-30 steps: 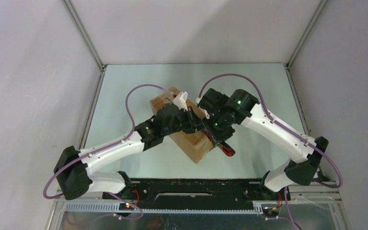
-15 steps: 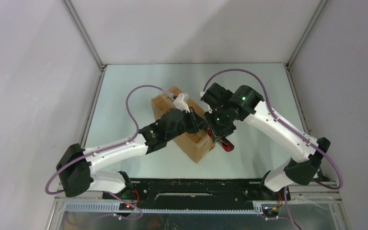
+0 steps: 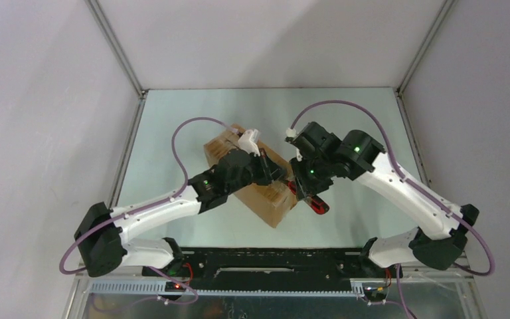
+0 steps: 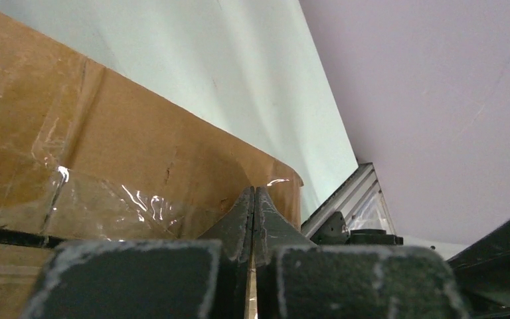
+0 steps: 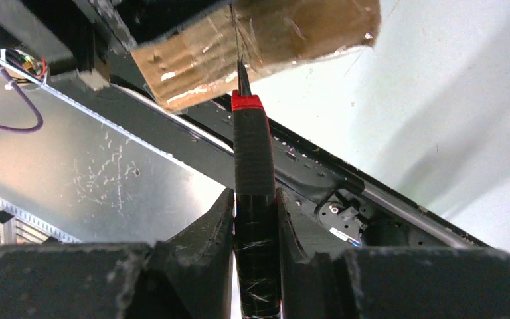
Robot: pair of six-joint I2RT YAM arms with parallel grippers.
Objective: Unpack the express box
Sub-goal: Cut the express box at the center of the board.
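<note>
Mid tape-cutting: clamped cutter (image 5: 253, 153) in right fingers (image 5: 207, 231), tip at express box (image 3: 265, 196) tape (image 5: 305, 26). Kept left fingers (image 4: 236, 222) shut, empty. Needed drawing the cutter away from the box next.

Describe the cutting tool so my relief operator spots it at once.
Find the brown express box lying diagonally on the pale table. At its near right end, the right gripper is shut on a slim knife. It is the only red-and-black thing there, its thin blade pointing into the taped box end.
</note>
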